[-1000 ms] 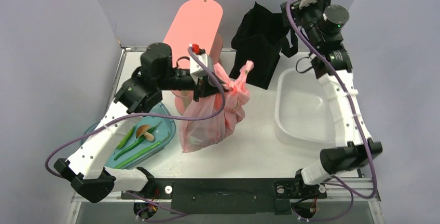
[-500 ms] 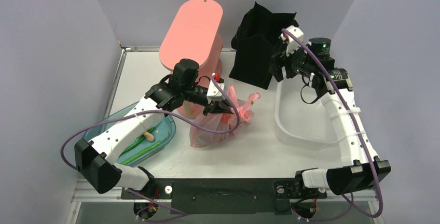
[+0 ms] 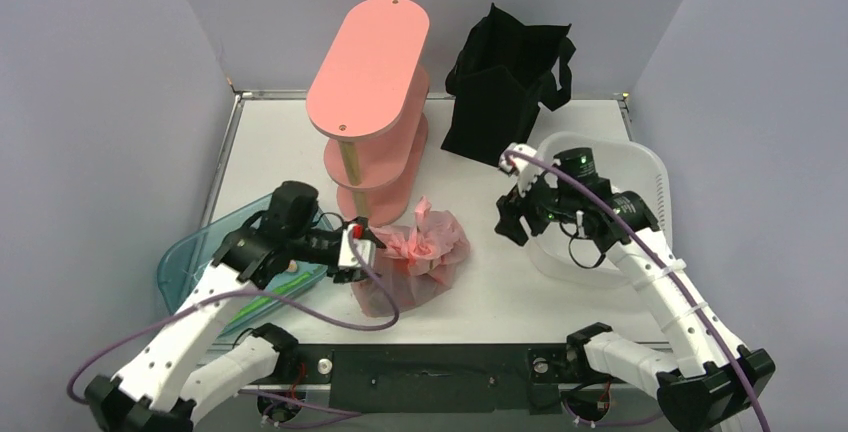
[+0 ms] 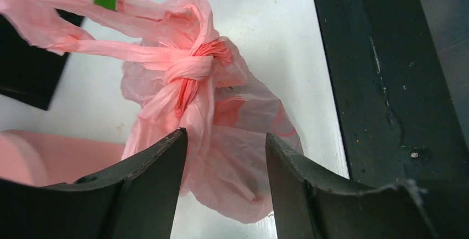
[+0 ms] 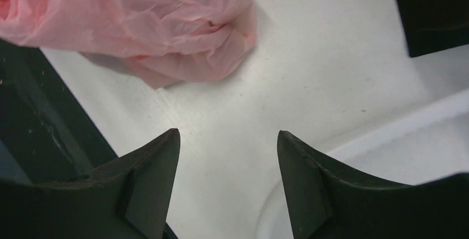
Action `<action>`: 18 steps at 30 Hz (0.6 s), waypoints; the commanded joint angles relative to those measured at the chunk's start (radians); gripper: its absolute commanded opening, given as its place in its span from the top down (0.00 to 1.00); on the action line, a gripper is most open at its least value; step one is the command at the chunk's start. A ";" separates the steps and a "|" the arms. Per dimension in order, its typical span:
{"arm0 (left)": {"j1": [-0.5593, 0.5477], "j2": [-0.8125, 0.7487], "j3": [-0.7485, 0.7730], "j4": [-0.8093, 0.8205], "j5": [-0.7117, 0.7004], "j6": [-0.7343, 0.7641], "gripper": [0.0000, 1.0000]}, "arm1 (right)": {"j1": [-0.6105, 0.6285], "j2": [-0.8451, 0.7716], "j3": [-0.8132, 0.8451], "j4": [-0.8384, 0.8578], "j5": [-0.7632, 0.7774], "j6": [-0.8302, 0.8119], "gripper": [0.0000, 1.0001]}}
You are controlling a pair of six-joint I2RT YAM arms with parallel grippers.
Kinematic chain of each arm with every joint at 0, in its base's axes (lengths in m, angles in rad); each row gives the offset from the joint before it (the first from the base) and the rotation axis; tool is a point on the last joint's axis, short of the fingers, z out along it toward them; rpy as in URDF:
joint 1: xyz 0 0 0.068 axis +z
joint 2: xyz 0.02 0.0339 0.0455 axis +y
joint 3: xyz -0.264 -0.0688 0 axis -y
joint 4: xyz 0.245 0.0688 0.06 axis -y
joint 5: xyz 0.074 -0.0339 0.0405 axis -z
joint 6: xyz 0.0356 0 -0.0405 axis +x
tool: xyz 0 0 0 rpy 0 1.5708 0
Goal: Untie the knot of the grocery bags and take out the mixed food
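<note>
Plainly, left pincer (image 4: 225, 135) and right pincer (image 5: 228, 133) stand open.

Grocery bags, two: one pink plastic bag (image 3: 415, 262) with one knot (image 4: 193, 67), one black fabric tote (image 3: 505, 92). One pink tiered stand (image 3: 368, 62). One teal tray (image 3: 185, 262). One clear plastic tub (image 3: 645, 167). Two pincers: left pincer (image 3: 366, 250), right pincer (image 3: 503, 220). One worktop (image 3: 490, 297).

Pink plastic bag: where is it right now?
In the top view the pink plastic bag lies mid-table, just in front of the pink shelf stand, between the teal tray and the clear tub.
</note>
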 commanded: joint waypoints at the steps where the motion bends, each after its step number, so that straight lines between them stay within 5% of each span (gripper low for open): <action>1: 0.008 -0.214 -0.059 0.013 -0.052 -0.106 0.48 | 0.079 -0.071 -0.093 0.077 -0.007 -0.064 0.40; 8: 0.009 -0.308 -0.176 0.344 -0.222 -0.467 0.53 | 0.252 -0.025 -0.106 0.303 0.024 -0.056 0.41; 18: -0.046 -0.175 -0.241 0.625 -0.279 -0.578 0.51 | 0.319 0.160 -0.082 0.445 -0.047 -0.080 0.40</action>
